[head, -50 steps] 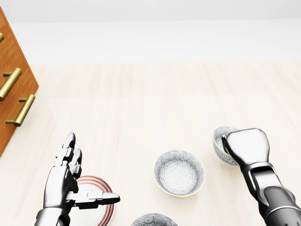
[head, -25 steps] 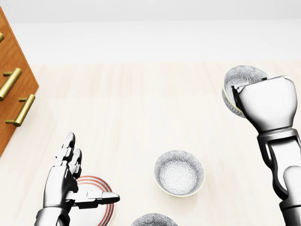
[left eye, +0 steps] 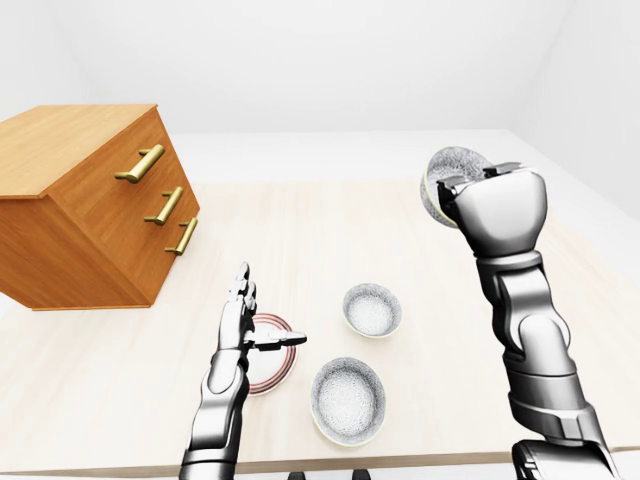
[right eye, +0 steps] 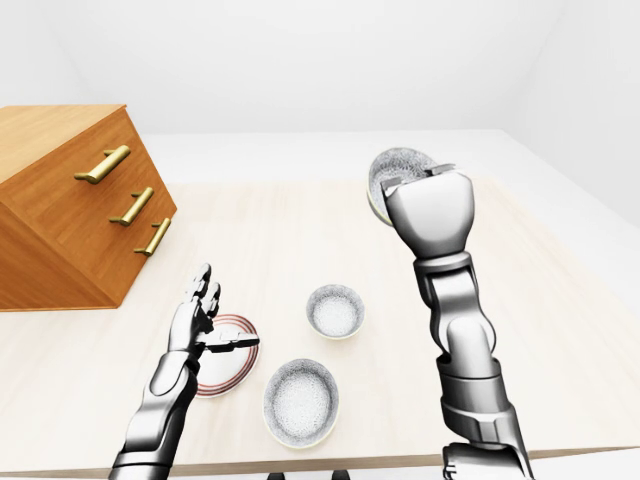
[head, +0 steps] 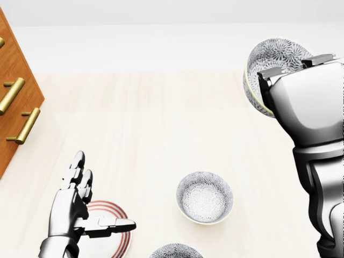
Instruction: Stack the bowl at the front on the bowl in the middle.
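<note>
Your right hand (head: 307, 102) is closed on the held bowl (head: 271, 58), fingers hooked over its rim, and carries it high above the table (head: 161, 123). The bowl is tipped on edge, so its patterned inside faces the head view. Below that hand and to its left in the head view, the middle bowl (head: 205, 197) sits upright on the table, well apart from what you are carrying. The near bowl (left eye: 347, 400) lies lower again in the left-eye view, just beside the middle one but not touching it. Your left hand (head: 75, 207) is spread open and holds nothing, fingers pointing up and thumb out to the side. The red-ringed plate (right eye: 234, 376) lies directly under it. The drawer chest (left eye: 90, 210) stands up and to the left of that hand.
</note>
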{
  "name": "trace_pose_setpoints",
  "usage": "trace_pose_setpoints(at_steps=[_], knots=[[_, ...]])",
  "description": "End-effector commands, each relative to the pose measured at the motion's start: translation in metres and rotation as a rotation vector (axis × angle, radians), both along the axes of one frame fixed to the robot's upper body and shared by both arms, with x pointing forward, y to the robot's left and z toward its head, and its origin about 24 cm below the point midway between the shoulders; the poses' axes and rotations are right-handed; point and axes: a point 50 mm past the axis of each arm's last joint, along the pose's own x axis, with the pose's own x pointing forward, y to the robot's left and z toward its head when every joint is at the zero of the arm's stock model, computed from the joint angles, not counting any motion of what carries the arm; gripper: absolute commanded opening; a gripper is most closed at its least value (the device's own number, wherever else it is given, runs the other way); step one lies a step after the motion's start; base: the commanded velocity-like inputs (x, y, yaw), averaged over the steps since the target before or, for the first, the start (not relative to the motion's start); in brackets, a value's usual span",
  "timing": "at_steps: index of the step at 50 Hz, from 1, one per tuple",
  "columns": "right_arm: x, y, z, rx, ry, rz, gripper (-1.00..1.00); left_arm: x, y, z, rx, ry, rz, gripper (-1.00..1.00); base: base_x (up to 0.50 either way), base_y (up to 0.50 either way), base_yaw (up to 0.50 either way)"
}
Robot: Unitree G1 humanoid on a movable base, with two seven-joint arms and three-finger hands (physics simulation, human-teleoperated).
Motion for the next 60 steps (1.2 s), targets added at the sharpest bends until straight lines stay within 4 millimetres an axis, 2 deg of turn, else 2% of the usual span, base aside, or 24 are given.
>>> trace_pose_setpoints(at_steps=[1,5,10,11,15,16,21,22,35,36,41,42,45,46,60], knots=[[-0.011,0.012,0.004,0.037,0.014,0.032,-1.00,0.000,0.000,0.001,-0.001,0.000,0.001,1.00,0.00,0.00,0.00],[-0.012,0.020,-0.004,0.073,0.093,0.058,-1.00,0.000,0.001,0.000,-0.001,0.000,0.001,1.00,0.00,0.00,0.00],[-0.012,0.020,-0.004,0.076,0.093,0.055,-1.00,0.000,0.001,0.000,-0.001,0.000,0.001,1.00,0.00,0.00,0.00],[-0.012,0.029,-0.017,0.050,0.125,0.062,-1.00,0.000,0.000,0.000,-0.001,-0.002,0.000,1.00,0.00,0.00,0.00],[-0.012,0.029,-0.018,0.050,0.126,0.059,-1.00,0.000,0.000,0.000,-0.001,-0.002,0.000,1.00,0.00,0.00,0.00],[-0.016,0.046,-0.046,0.013,0.187,0.084,-1.00,0.000,0.001,0.001,-0.002,-0.004,0.002,1.00,0.00,0.00,0.00],[-0.017,0.047,-0.048,0.010,0.190,0.085,-1.00,0.000,0.001,0.002,-0.002,-0.004,0.002,1.00,0.00,0.00,0.00],[-0.018,0.052,-0.061,0.018,0.234,0.097,-1.00,0.000,0.001,0.002,-0.002,-0.004,0.001,1.00,0.00,0.00,0.00],[-0.019,0.053,-0.062,0.017,0.237,0.101,-1.00,0.000,0.001,0.002,-0.002,-0.004,0.001,1.00,0.00,0.00,0.00],[-0.023,0.061,-0.078,0.016,0.294,0.117,-1.00,0.001,0.002,0.000,-0.001,-0.003,0.002,1.00,0.00,0.00,0.00],[-0.024,0.062,-0.080,0.014,0.298,0.122,-1.00,0.001,0.002,0.000,-0.001,-0.003,0.002,1.00,0.00,0.00,0.00],[-0.027,0.069,-0.091,0.011,0.346,0.136,-1.00,0.000,0.001,0.002,-0.001,-0.002,0.002,1.00,0.00,0.00,0.00],[-0.027,0.069,-0.092,0.009,0.350,0.140,-1.00,0.000,0.001,0.002,-0.001,-0.002,0.002,1.00,0.00,0.00,0.00],[-0.033,0.077,-0.099,0.028,0.394,0.165,-1.00,0.001,0.002,0.003,-0.001,-0.004,0.005,1.00,0.00,0.00,0.00],[-0.039,0.081,-0.102,0.086,0.452,0.195,-1.00,0.001,0.002,0.003,-0.001,-0.006,0.007,1.00,0.00,0.00,0.00]])
